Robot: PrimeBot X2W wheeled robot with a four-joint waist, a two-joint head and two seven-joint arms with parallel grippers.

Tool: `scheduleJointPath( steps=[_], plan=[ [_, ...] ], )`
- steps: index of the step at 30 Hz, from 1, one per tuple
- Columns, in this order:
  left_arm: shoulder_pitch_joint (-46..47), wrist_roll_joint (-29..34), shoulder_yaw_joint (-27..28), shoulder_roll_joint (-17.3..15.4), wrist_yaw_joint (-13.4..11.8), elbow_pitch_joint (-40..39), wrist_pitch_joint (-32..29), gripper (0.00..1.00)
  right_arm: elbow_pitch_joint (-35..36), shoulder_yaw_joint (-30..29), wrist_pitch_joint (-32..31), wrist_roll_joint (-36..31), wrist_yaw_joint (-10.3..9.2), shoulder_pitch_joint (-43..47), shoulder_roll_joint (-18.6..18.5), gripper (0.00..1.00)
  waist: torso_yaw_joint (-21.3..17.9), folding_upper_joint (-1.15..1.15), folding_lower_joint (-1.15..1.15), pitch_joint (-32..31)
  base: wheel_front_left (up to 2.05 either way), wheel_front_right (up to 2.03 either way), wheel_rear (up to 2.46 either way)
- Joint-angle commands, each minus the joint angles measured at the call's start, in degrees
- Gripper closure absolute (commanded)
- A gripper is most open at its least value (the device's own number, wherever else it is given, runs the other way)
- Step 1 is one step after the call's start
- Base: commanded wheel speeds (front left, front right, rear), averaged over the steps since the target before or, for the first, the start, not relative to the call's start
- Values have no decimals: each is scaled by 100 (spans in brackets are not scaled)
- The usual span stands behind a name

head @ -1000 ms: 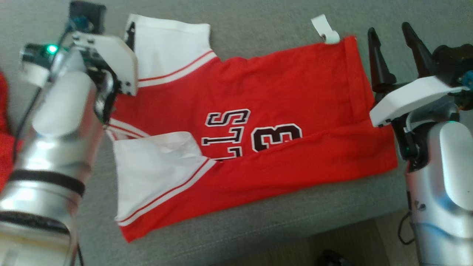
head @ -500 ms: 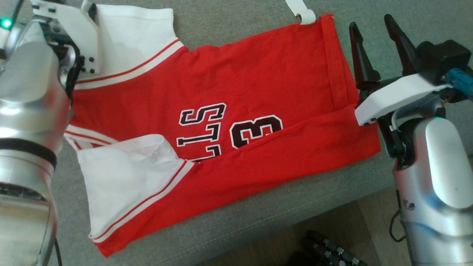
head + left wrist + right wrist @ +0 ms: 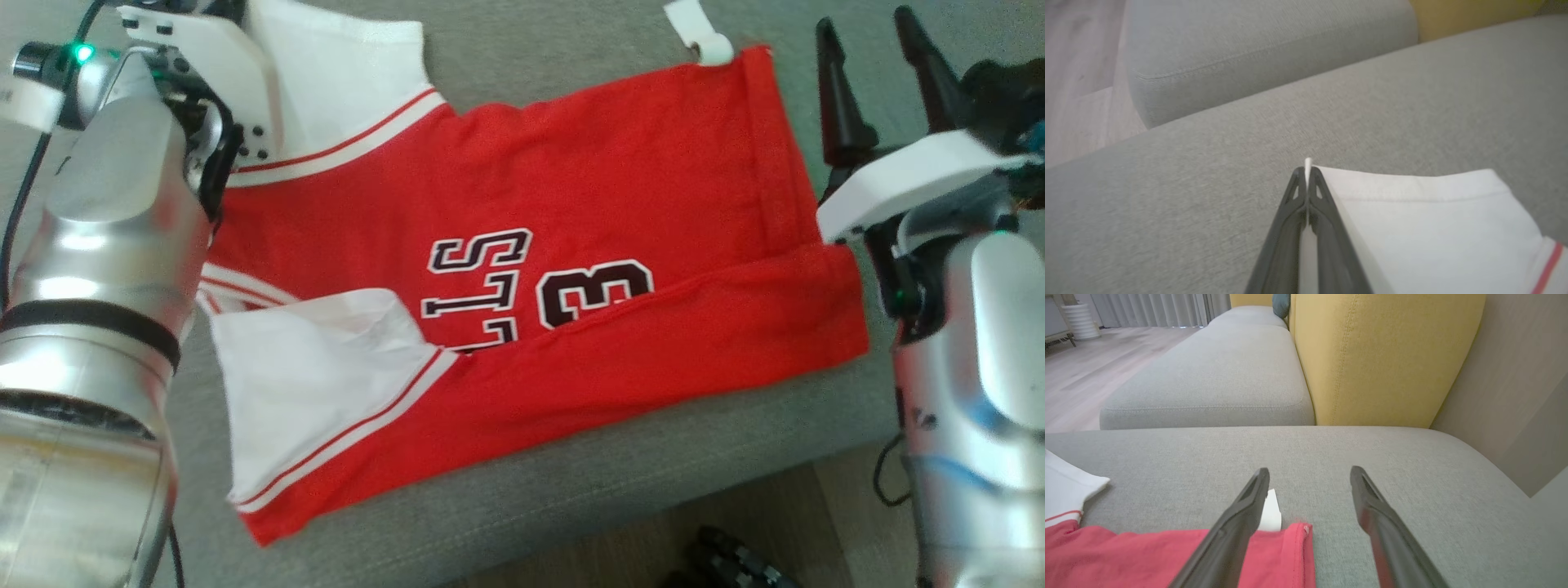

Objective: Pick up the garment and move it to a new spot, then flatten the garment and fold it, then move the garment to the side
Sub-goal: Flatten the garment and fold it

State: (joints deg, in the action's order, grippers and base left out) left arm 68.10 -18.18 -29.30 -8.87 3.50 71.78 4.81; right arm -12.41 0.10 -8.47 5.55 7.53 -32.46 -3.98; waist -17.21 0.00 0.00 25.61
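Red jersey [image 3: 571,188] with white sleeves lies spread on the grey sofa seat [image 3: 571,490], collar end toward the robot's left and hem [image 3: 775,147] toward its right. The near long side [image 3: 653,359] is already folded over the body and covers part of the black lettering [image 3: 490,278]. The near sleeve [image 3: 310,384] is rumpled, not flat.

Left gripper [image 3: 1307,173]: fingers pressed together with a thin white strip between them. That's the edge of the far sleeve [image 3: 1433,228], held right at its corner.

Right gripper [image 3: 865,33]: fingers spread wide and holding nothing, hovering just beside the hem corner. A white tag [image 3: 1271,514] sits by its left finger in the right wrist view.

My read: mid-fold, far side next.

Risks:
- The left grip is only on a sliver of sleeve edge. Any hard pull and the cloth could slip out, or the sleeve alone could stretch while the body stays put.
- The right gripper isn't on the fabric. If the left lifts alone, the jersey would skew and the near fold could fall open.
- If the right gripper closes where it is now, it may catch the tag or the seat instead of the hem, or only one layer.
- The near edge lies close to the seat front, with wood floor [image 3: 784,514] below. Dragging it toward the robot could tip it off.
- The seat weave looks grippy, so sliding could bunch the cloth rather than move it cleanly.
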Motion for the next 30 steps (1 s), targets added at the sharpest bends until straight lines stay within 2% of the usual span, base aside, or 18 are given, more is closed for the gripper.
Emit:
scheduleJointPath(
  steps=[1,4,7,16,22,30],
  plan=[
    [156,-41,134,-152,-50,-193,160,100,145,38,37,32,-4,-192,-12,0,165,0,0,-112,0,0,0],
    [150,-137,209,-31,-101,-283,569,100,-74,-89,-31,117,-4,-397,-148,0,416,0,0,-215,0,0,0],
    [16,-90,102,111,-33,-400,800,100,-410,-157,-143,179,-4,-634,-341,0,641,0,0,-286,0,0,0],
    [-710,-15,-258,505,-6,-1092,995,100,-1917,-190,-655,4,-4,-1086,-1139,0,1249,0,0,-337,0,0,0],
    [-1045,-36,-442,570,-110,-1595,1008,100,-2660,-66,-945,61,-4,-1240,-1415,0,1386,0,0,-331,0,0,0],
    [-1142,-108,-486,532,-234,-1921,927,100,-3221,305,-1208,341,-4,-1286,-1533,0,1399,0,0,-318,0,0,0]
  ],
)
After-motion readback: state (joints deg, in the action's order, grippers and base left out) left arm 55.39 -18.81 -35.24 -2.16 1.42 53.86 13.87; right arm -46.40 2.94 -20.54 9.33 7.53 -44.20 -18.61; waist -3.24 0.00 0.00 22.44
